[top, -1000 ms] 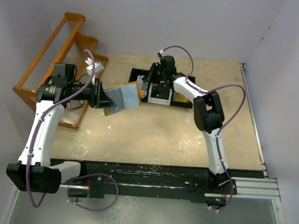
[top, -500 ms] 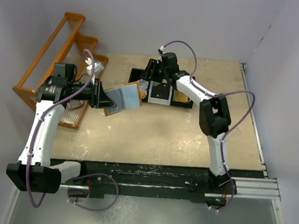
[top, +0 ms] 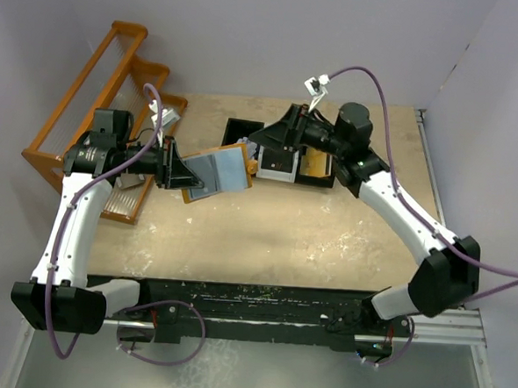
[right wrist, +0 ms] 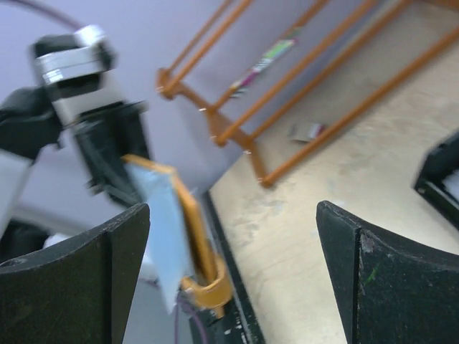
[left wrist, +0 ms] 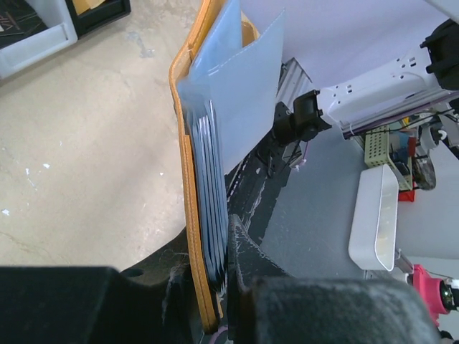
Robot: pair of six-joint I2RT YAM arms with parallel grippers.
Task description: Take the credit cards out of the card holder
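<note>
My left gripper (top: 178, 169) is shut on the tan-orange card holder (top: 215, 172) and holds it open above the table, pale blue inside panels facing up. In the left wrist view the card holder (left wrist: 188, 179) stands edge-on between the fingers of that gripper (left wrist: 209, 281). Thin blue-grey credit cards (left wrist: 209, 215) are stacked inside it. My right gripper (top: 277, 135) hangs open and empty over the black tray (top: 242, 125), just right of the holder and pointing at it. From the right wrist, the card holder (right wrist: 166, 229) is blurred beyond the wide-apart fingers of this gripper (right wrist: 231, 215).
The black tray holds a pale flat piece (top: 278, 164) in its middle compartment and a tan piece (top: 318, 165) on the right. An orange wire rack (top: 97, 105) leans at the back left, also seen from the right wrist as the rack (right wrist: 323, 93). Walls close in behind and on the right.
My right gripper opened, rose off the tray and drew back to the right, turning to face the card holder. The left arm and the holder stayed put.
</note>
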